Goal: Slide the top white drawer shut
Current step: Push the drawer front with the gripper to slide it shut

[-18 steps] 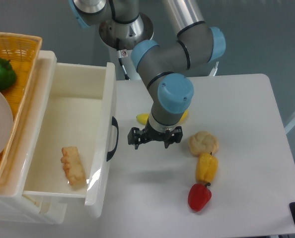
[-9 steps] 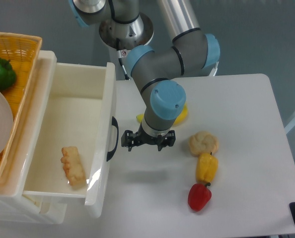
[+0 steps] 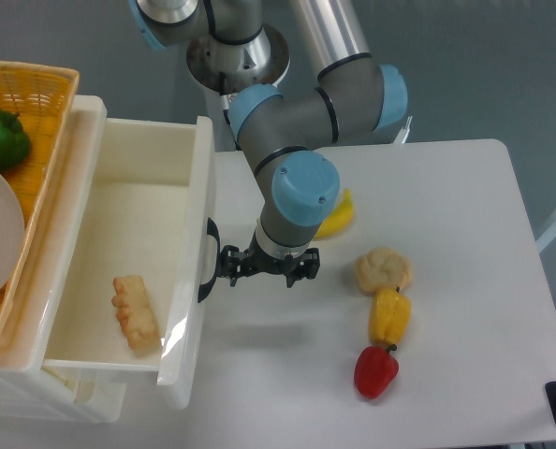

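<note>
The arm bends downward, its tool hanging low, fingers spread.

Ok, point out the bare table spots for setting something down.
Bare table runs right of the banana, and along the front between the top white drawer and red pepper. Crowded: the gripper by the handle, and the bun-peppers column.

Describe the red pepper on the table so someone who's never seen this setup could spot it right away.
Start at the white table, right of the open top white drawer. Three foods line up toward the table's front edge: a pale bread roll, a yellow pepper, then the red pepper. It is the only red item and the nearest to the front edge.
</note>
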